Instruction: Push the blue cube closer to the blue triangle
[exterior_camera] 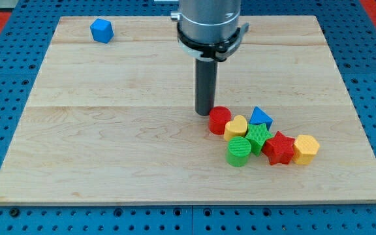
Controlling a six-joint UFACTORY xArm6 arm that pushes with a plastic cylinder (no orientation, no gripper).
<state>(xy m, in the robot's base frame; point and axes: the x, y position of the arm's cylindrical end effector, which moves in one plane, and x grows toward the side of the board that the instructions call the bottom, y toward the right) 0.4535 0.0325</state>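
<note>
One blue cube far top-left, blue triangle (clustered), my tip beside red cylinder, holding nothing

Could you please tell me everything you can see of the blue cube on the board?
The blue cube is a small, solid-looking block in a plain bright blue with a matte finish. It sits flat near the wooden board's top-left corner, turned so that one edge faces the camera. Nothing touches it: my tip and the blue triangle are far off, toward the view's lower right.
</note>
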